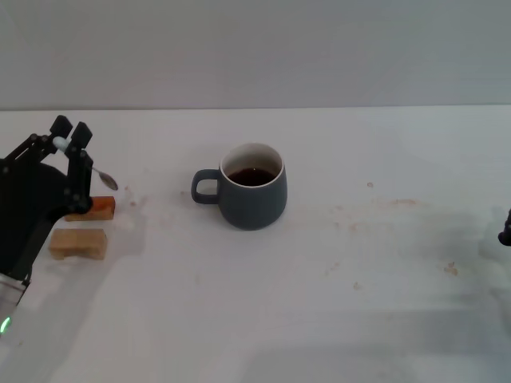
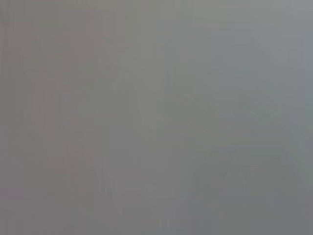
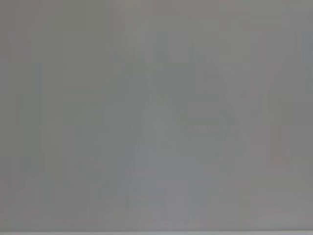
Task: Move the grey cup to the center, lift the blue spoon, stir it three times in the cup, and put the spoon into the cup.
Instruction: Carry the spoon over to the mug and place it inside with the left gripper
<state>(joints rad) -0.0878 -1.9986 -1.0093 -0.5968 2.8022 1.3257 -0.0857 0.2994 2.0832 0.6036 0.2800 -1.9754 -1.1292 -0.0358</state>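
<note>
While the left gripper (image 1: 70, 140) pinches the blue spoon (image 1: 94, 171), carry it slowly right, above the grey cup (image 1: 252, 187).

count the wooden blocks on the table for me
2, both at the robot's left: one pale block nearer the robot, one orange-brown block just behind it, partly hidden by the left hand holding the blue spoon.

Blue-grey cup (image 1: 254, 198), white inside; spoon (image 1: 102, 178) handle seemingly pale blue.
</note>
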